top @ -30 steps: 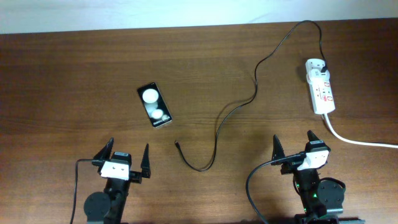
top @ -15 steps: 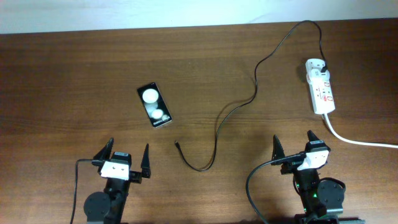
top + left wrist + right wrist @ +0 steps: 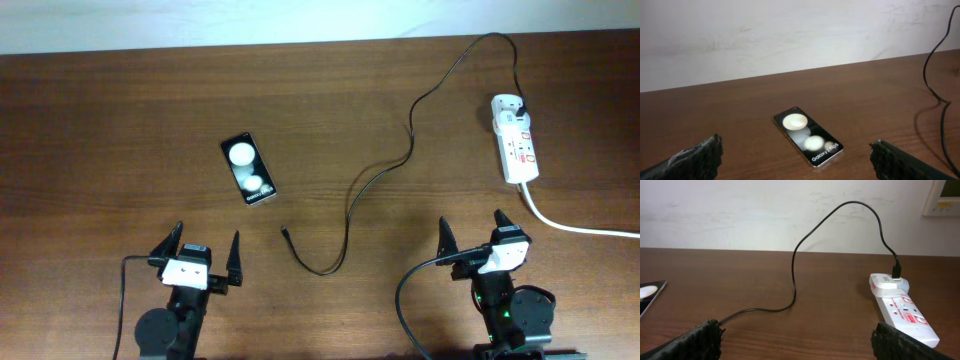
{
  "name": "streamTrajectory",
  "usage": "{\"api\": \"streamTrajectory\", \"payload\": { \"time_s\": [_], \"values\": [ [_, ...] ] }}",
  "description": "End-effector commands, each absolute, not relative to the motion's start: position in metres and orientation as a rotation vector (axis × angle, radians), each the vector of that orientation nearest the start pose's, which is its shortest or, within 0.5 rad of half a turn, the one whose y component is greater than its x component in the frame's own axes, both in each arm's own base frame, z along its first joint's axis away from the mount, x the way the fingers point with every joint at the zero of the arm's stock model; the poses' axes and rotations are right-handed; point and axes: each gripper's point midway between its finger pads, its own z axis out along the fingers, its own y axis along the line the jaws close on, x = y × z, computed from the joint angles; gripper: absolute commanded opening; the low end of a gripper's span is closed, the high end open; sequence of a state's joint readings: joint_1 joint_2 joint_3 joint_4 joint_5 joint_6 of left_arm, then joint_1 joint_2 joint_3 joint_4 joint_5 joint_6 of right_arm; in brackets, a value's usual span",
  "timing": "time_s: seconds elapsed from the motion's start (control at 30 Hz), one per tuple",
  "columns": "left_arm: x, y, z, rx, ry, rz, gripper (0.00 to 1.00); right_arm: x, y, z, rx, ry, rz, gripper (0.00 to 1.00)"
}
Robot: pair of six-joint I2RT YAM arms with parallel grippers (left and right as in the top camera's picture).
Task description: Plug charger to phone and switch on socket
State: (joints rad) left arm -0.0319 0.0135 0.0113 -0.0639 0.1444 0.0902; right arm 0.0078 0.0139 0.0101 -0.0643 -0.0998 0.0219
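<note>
Well, the left claw (image 3: 207,240) and right claw (image 3: 471,222) both gaped empty at the near edge. The phone (image 3: 249,169) lay ahead of the left, the charger (image 3: 349,215) trailing its loose tip nearby, the socket (image 3: 517,145) far right. Pinched badly, that thin tip could twist; the phone might slide.

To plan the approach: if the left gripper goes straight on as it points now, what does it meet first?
Hard to say: the phone lies flat, ahead of the open left gripper, though depth is unclear, so whether the gripper would meet it or pass over it can't be told.
</note>
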Motion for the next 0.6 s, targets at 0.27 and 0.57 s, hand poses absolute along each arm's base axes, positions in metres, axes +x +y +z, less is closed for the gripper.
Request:
{"api": "streamTrajectory", "payload": {
  "time_s": [0.27, 0.57],
  "values": [
    [0.244, -0.030, 0.162, 0.212, 1.614, -0.048, 0.99, 0.245, 0.023, 0.159, -0.082, 1.636, 0.123, 0.99],
    [0.233, -0.040, 0.224, 0.258, 1.464, -0.082, 0.99, 0.245, 0.023, 0.159, -0.082, 1.637, 0.123, 0.99]
  ]
}}
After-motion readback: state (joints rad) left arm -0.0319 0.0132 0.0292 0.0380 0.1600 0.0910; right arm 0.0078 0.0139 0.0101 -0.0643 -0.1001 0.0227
